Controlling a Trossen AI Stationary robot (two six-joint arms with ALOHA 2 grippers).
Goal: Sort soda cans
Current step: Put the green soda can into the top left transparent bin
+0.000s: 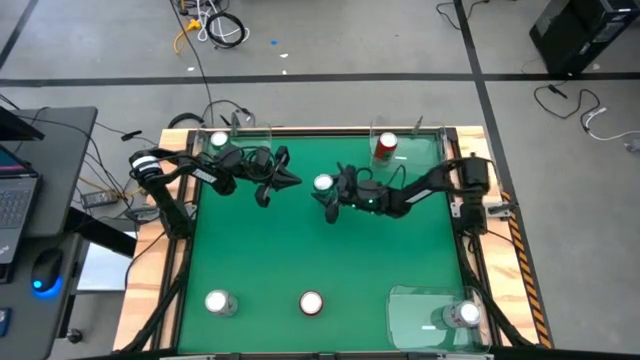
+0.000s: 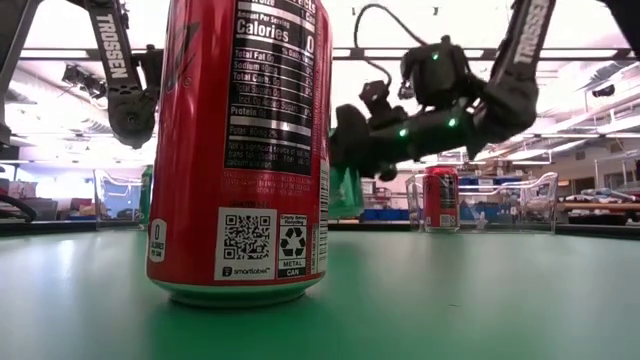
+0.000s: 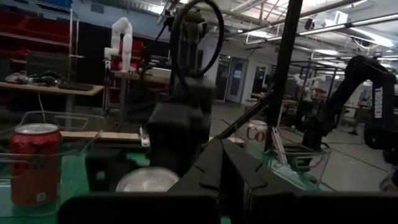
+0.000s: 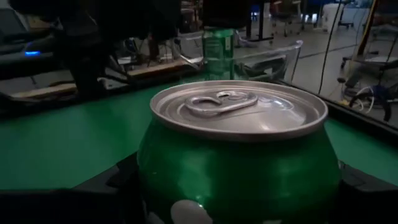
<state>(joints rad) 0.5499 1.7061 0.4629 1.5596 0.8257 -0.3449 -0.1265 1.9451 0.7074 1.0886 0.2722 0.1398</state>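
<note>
My right gripper [image 1: 325, 190] reaches in from the table's right to mid-table and is shut on a green soda can [image 4: 239, 162] with a silver top [image 1: 322, 183]. My left gripper [image 1: 277, 186] is shut and empty just left of that can. A second green can [image 1: 219, 140] stands in the far-left clear tray. One red can [image 1: 386, 143] stands in the far-right tray. A silver can [image 1: 218, 302] and a red can [image 1: 311, 303] stand on the near table. Another silver can [image 1: 465, 315] stands in the near-right tray. My right gripper pinches the green can by its side wall [image 4: 155, 180], just under the top shoulder, one finger [image 4: 106, 186] on each side. The fingers come in roughly level from the table's right. The can is upright; in the low view its bottom [image 2: 345, 205] seems just off the table.
Clear plastic trays sit at the far-left corner [image 1: 245, 135], far-right corner [image 1: 425, 140] and near-right corner [image 1: 420, 310]. The near red can [image 2: 240, 150] fills the low view's left half. Open green table lies between the arms and the near row of cans.
</note>
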